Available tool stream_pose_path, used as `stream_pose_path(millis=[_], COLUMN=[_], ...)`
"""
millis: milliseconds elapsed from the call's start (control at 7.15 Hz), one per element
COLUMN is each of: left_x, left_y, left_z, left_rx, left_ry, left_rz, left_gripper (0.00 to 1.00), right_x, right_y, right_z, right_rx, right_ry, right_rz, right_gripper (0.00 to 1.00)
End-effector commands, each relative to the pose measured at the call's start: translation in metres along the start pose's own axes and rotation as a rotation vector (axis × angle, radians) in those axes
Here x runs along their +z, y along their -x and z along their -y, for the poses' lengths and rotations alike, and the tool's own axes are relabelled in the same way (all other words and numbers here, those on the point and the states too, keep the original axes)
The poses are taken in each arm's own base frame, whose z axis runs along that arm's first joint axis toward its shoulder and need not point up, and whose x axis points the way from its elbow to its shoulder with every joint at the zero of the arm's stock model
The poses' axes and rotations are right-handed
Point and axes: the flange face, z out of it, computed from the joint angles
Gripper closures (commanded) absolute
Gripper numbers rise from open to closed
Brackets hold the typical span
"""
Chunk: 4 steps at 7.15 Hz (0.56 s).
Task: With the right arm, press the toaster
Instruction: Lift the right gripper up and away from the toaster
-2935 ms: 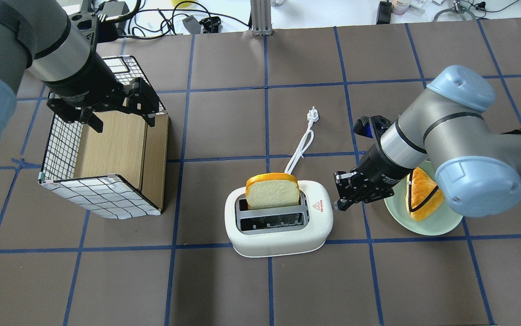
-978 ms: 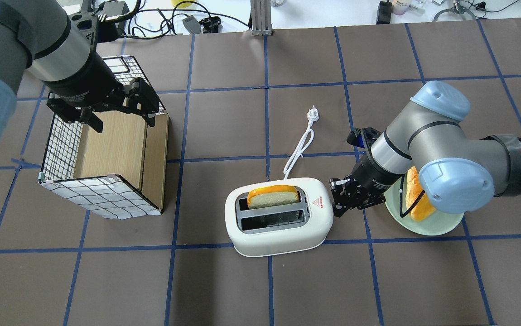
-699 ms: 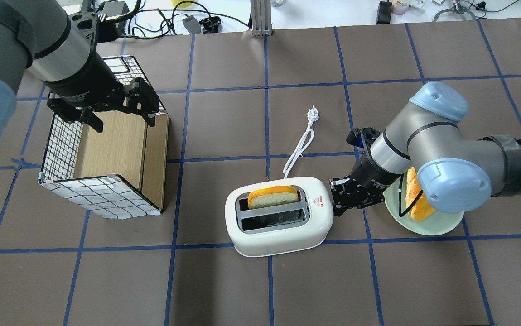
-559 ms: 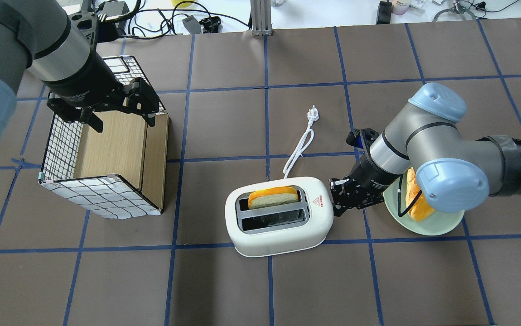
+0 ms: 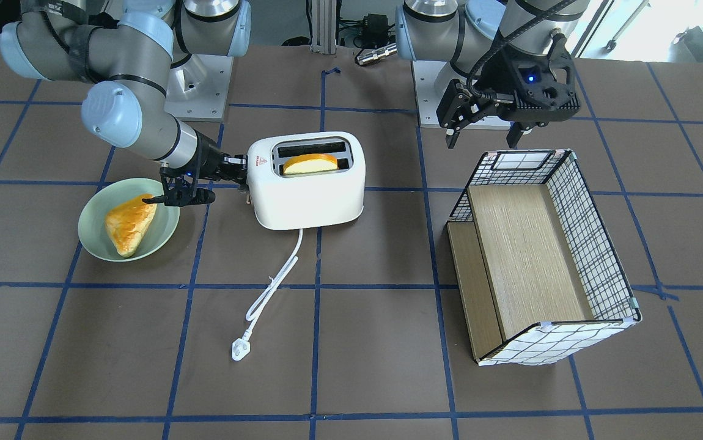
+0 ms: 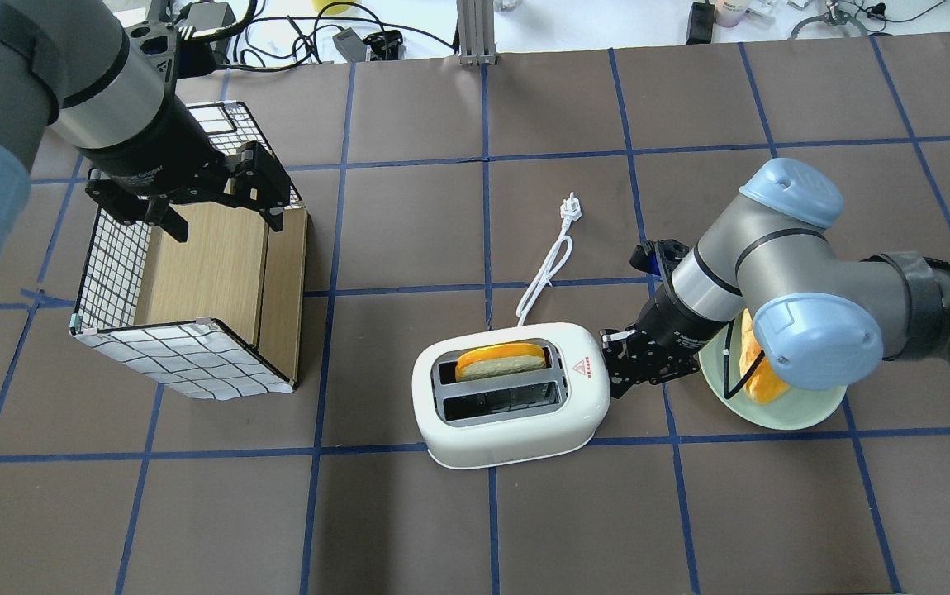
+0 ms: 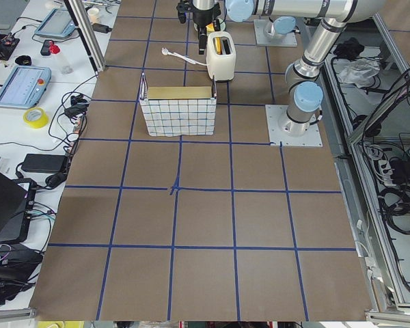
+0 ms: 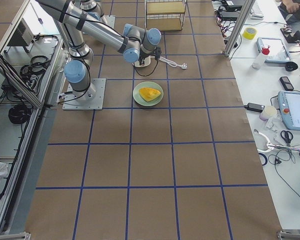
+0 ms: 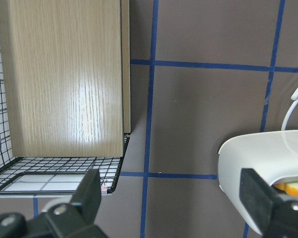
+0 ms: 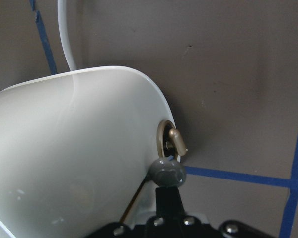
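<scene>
The white toaster [image 6: 516,430] stands mid-table, a bread slice [image 6: 501,362] sunk low in its far slot. It also shows in the front view [image 5: 309,201]. My right gripper [image 6: 612,377] is shut and low at the toaster's right end. In the right wrist view its grey fingertip [image 10: 166,172] touches the toaster's end wall [image 10: 64,148] just below a small brass knob [image 10: 175,139]. The gripper also shows in the front view [image 5: 242,178]. My left gripper [image 6: 223,216] is open and empty above the basket, its fingers [image 9: 89,193] wide apart.
A green plate [image 6: 805,413] with a pastry [image 6: 760,382] lies right behind my right wrist. The toaster's white cord [image 6: 549,273] and plug [image 6: 572,208] trail away from it. A wire basket [image 6: 186,355] with a wooden insert stands at the left.
The bread, tall in the slot 2.9 s ago, has sunk down. My right gripper has dropped lower against the toaster's end, and the toaster has shifted slightly. The left arm has not moved.
</scene>
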Motion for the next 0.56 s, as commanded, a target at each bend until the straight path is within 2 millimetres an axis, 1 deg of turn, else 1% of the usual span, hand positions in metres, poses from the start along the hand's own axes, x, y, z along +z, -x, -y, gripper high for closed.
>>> stream_pose_path(millis=[0,140,280,419], left_x=[0.000,0.000,0.000,0.000], left_y=[0.000,0.000,0.000,0.000], left_z=[0.000,0.000,0.000,0.000], left_rx=[0.000,0.000,0.000,0.000], left_ry=[-0.001,-0.001,0.000,0.001], left_rz=[0.001,0.001,0.001,0.000], left_gripper=[0.00,0.00,0.00,0.00], right_x=[-0.020,-0.035,-0.046,-0.063], right_y=[0.004,0.006,0.009,0.010], right_z=[0.005,0.010,0.009,0.002], right_rx=[0.040,0.083,0.088,0.081], right_ry=[-0.033,-0.061,-0.080,-0.113], right_rz=[-0.034,-0.074,-0.084,-0.138], right_gripper=[1.00,1.00,1.00,1.00])
